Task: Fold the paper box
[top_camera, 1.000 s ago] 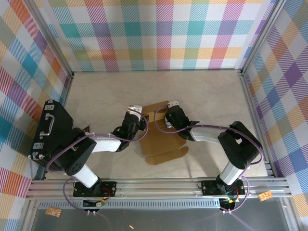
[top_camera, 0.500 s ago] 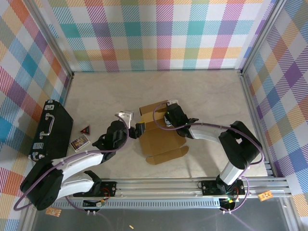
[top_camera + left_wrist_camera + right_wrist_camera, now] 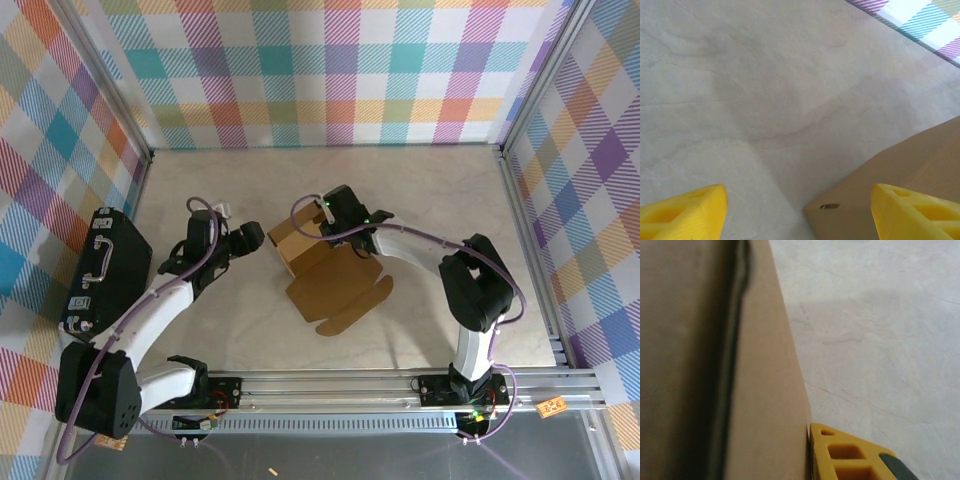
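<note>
The paper box (image 3: 335, 290) is brown cardboard lying mid-table, its far-left part folded up into a raised wall and a flat flap spread toward the near side. My right gripper (image 3: 326, 224) is shut on that raised wall. In the right wrist view one yellow finger (image 3: 850, 455) presses flat against the cardboard (image 3: 765, 390), and the other finger is hidden behind it. My left gripper (image 3: 254, 238) stands open just left of the box. Its yellow fingertips (image 3: 685, 212) are wide apart, with the box's corner (image 3: 880, 200) between them, near the right-hand one.
A black hard case with a handle (image 3: 105, 270) lies at the left edge beside the left arm. Plaid walls close the table on three sides. An aluminium rail (image 3: 320, 385) runs along the near edge.
The left arm swung out to the left and its gripper backed off the box. The right gripper carried the folded wall up and left, turning the whole box.
</note>
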